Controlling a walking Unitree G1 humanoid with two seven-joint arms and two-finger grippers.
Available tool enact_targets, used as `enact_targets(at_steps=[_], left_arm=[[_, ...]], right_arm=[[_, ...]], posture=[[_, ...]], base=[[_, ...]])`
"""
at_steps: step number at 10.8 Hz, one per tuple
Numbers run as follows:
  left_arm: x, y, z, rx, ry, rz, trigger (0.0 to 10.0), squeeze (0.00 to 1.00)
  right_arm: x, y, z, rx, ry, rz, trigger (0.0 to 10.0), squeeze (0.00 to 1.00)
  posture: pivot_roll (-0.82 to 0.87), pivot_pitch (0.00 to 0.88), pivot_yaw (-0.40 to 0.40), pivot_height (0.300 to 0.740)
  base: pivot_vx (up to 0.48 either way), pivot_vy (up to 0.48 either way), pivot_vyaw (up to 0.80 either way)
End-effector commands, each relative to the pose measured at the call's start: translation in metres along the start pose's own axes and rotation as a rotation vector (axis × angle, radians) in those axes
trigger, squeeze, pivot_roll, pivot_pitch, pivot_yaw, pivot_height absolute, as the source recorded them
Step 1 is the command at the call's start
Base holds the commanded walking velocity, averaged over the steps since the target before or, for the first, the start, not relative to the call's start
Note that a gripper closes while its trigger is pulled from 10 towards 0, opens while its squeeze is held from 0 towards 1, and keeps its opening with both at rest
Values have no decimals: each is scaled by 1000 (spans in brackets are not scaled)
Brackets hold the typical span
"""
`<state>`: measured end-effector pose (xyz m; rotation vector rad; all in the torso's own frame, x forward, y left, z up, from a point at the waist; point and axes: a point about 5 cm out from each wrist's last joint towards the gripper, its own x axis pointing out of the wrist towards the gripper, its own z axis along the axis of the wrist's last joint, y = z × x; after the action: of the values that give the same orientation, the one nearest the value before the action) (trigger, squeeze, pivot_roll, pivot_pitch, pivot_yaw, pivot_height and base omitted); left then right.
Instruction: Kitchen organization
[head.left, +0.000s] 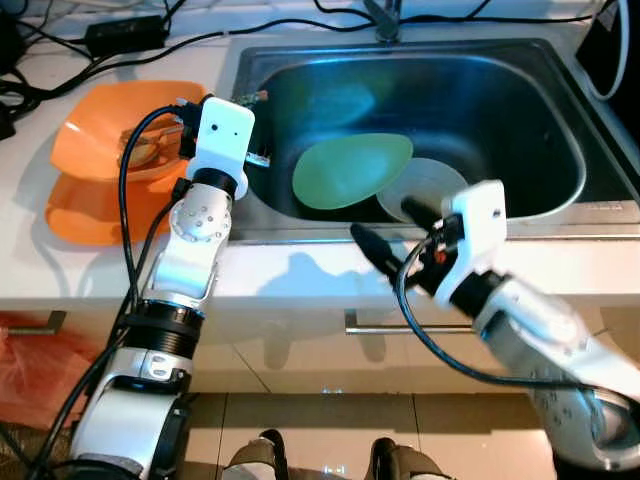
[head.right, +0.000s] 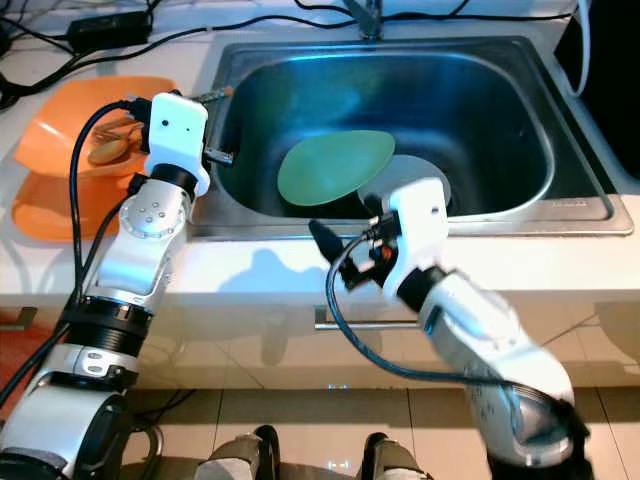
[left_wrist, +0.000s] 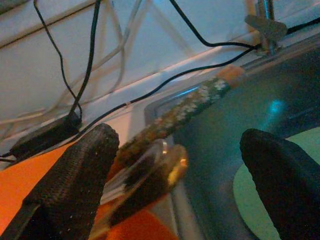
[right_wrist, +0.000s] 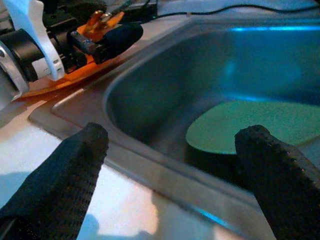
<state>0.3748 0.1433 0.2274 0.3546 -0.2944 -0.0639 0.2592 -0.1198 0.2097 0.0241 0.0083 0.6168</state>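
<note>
A green plate (head.left: 350, 170) leans in the steel sink (head.left: 520, 110), partly over a pale grey plate (head.left: 430, 185). On the counter to the left sits an orange bowl (head.left: 95, 130) holding utensils, among them one with a flower-patterned handle (left_wrist: 200, 100) that reaches toward the sink's rim. My left gripper (left_wrist: 180, 137) hovers at that bowl's sink-side edge, open, with the utensils lying between its spread fingers, unclamped. My right gripper (head.left: 395, 232) is open over the sink's front rim, pointing at the green plate (right_wrist: 250, 125), with nothing between its fingers.
A second orange dish (head.left: 75, 215) lies under the bowl. Black cables and a power adapter (head.left: 125, 32) run along the back of the counter. The faucet base (head.left: 385, 20) stands behind the sink. A drawer handle (head.left: 370, 328) sits below the counter's front edge.
</note>
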Motion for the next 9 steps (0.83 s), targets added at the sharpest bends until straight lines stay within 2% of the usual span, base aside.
enact_targets(at_steps=[1,5,6,7,9], left_arm=[[0,4,4,22,-21,1,10000,0],[-6,7,3,38,-24,-54,10000,0],[-9,7,1,32,-19,-66,3961,0],[-13,5,0,27,-21,-79,0,0],[-16,3,0,29,-24,-96,0,0]], right_arm=[[1,0,2,-27,-7,27,10000,0],[6,0,4,-92,8,118,10000,0],[7,-2,2,-98,7,116,10000,0],[8,-4,2,-102,4,108,10000,0],[9,-7,3,-117,-2,102,10000,0]], posture=[[-41,197,79,740],[-36,187,79,740],[-28,182,79,740],[-25,181,79,740],[-23,178,82,740]], base=[[0,0,0],[0,0,0],[0,0,0],[0,0,0],[0,0,0]])
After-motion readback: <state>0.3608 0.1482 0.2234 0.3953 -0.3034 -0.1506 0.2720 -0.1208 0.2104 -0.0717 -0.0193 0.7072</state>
